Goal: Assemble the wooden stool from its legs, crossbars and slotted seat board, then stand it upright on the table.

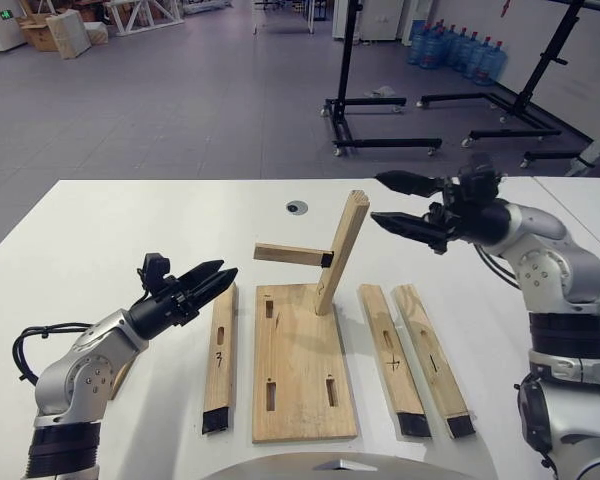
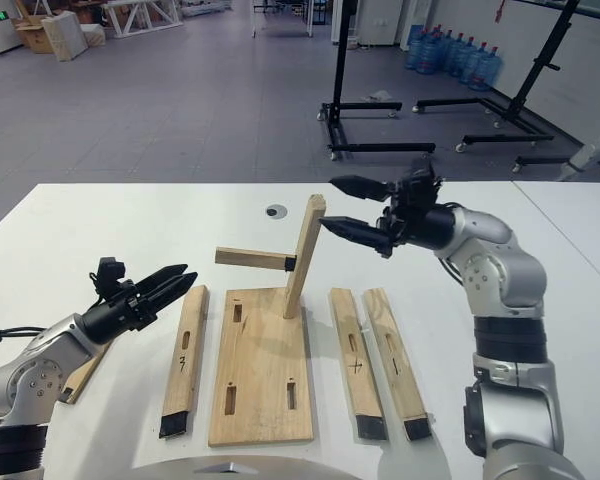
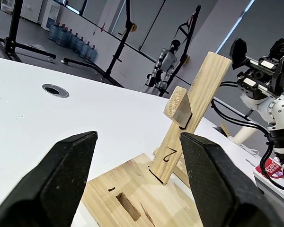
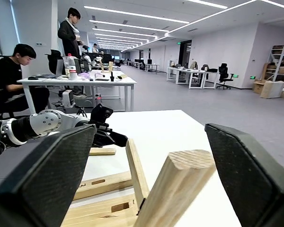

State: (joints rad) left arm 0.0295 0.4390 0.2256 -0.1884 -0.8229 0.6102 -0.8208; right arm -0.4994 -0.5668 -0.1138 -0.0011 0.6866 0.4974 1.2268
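Closest to me the seat board (image 1: pixel 302 390) lies flat, one leg (image 1: pixel 342 250) leaning in its 1 o'clock slot with a crossbar (image 1: pixel 288 254) toward 9 o'clock, so my right claw (image 1: pixel 376 197) hovers spread at the leg's 3 o'clock, probably to steady it, and my left claw (image 1: pixel 227 268) is spread at the board's 9 o'clock.

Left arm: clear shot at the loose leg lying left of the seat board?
Probably yes: the left gripper hangs open right by the far end of that leg, with nothing between them.
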